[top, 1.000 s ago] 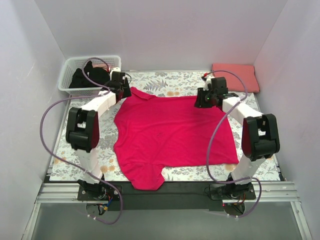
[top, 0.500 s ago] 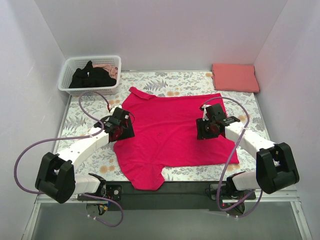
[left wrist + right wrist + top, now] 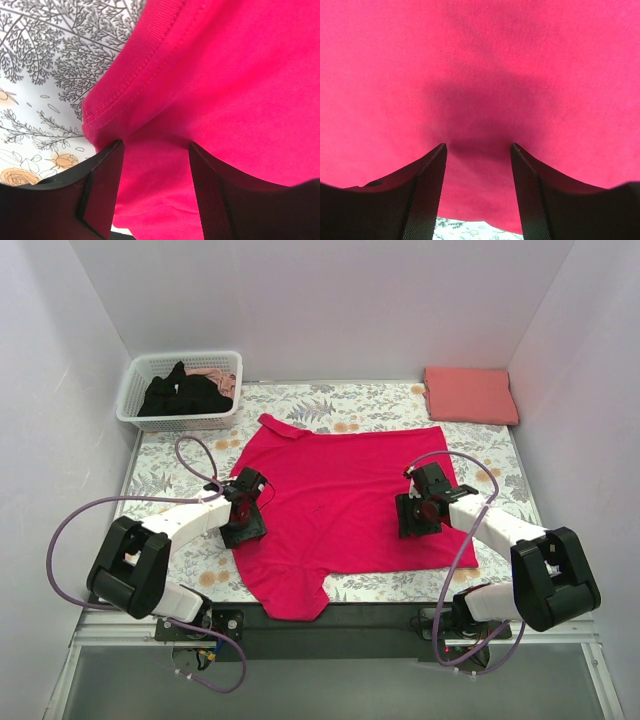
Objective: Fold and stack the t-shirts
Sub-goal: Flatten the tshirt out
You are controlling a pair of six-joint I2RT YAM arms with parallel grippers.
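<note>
A crimson-magenta t-shirt (image 3: 335, 500) lies spread flat on the floral cloth, its collar toward the left. My left gripper (image 3: 245, 525) is down on the shirt's left edge near the collar. In the left wrist view the left gripper (image 3: 155, 147) stands open, with its tips on the fabric (image 3: 240, 75) just past the collar. My right gripper (image 3: 413, 520) rests on the shirt's right part. In the right wrist view the right gripper (image 3: 478, 147) is open too, with flat fabric (image 3: 480, 60) between its fingers. A folded salmon-pink t-shirt (image 3: 470, 395) lies at the back right. A black t-shirt (image 3: 185, 392) sits in the basket.
The white lattice basket (image 3: 150, 365) stands at the back left corner. The floral cloth (image 3: 350, 405) covers the table, and it shows beside the sleeve (image 3: 45, 65) and past the shirt's near hem (image 3: 470, 232). Walls enclose the left, back and right sides.
Both arms have swung back from the shirt's far corners and come down onto its middle. The left gripper is now at the shirt's left edge by the collar and the right gripper is near the right side.
</note>
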